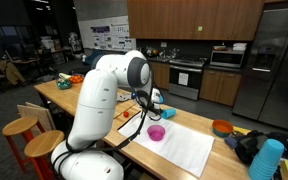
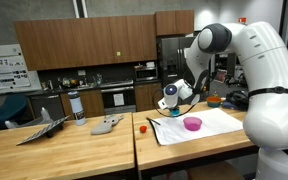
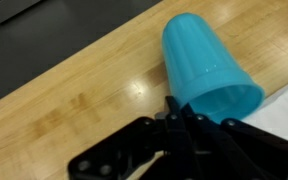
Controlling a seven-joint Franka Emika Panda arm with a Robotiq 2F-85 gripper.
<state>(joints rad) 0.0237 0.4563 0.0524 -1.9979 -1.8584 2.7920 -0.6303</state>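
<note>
One sky-blue ribbed plastic cup lies tilted just ahead of the hand, whose closed fingers seem to pinch its rim. Pale wooden worktop runs beneath both. Away from the hand, a small pink bowl sits on white paper.

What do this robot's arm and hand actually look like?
The arm is glossy white, built of thick rounded segments like fat tubes, with a dark round cap on one joint. The hand at its end is matte black, with slim angular fingers made of linked bars. A thin dark cable seems to hang beside the arm. No markings are readable.
</note>
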